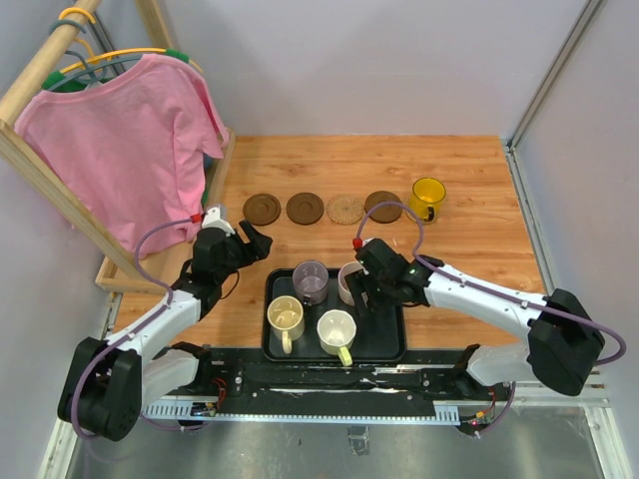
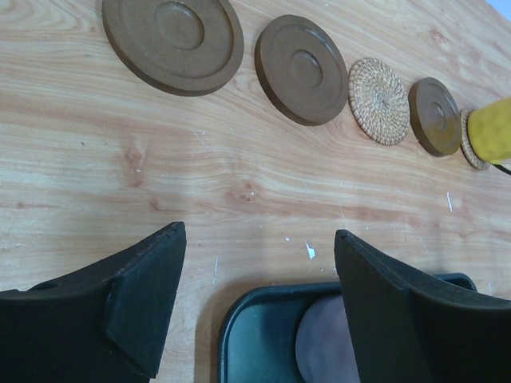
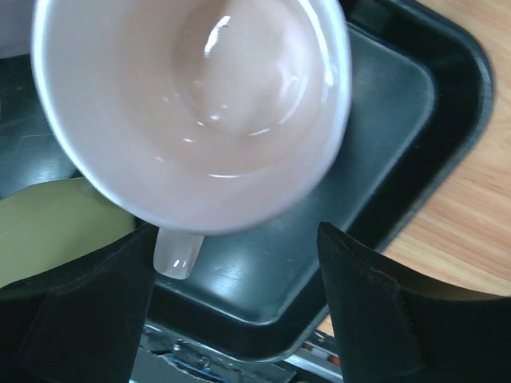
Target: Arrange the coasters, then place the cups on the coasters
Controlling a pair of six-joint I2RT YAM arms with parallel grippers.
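Three dark brown coasters (image 1: 263, 209) (image 1: 305, 208) (image 1: 382, 206) and a tan woven coaster (image 1: 345, 209) lie in a row. The yellow cup (image 1: 427, 198) stands at the row's right end, on another tan coaster (image 2: 471, 149). The black tray (image 1: 389, 339) holds the purple-grey cup (image 1: 311, 280), cream cup (image 1: 285, 317), the white cup (image 1: 336, 329) with its yellow-green handle, and the pinkish cup (image 3: 192, 104). My right gripper (image 3: 235, 235) is open above the pinkish cup, whose handle (image 3: 177, 254) sits beside the left finger. My left gripper (image 2: 259, 239) hangs open just outside the tray's far-left corner (image 2: 239, 319).
A wooden rack with a pink shirt (image 1: 125, 140) stands at the left, its base frame (image 1: 120, 279) close to my left arm. Grey walls enclose the table on the back and right. Bare wood lies between the coaster row and the tray.
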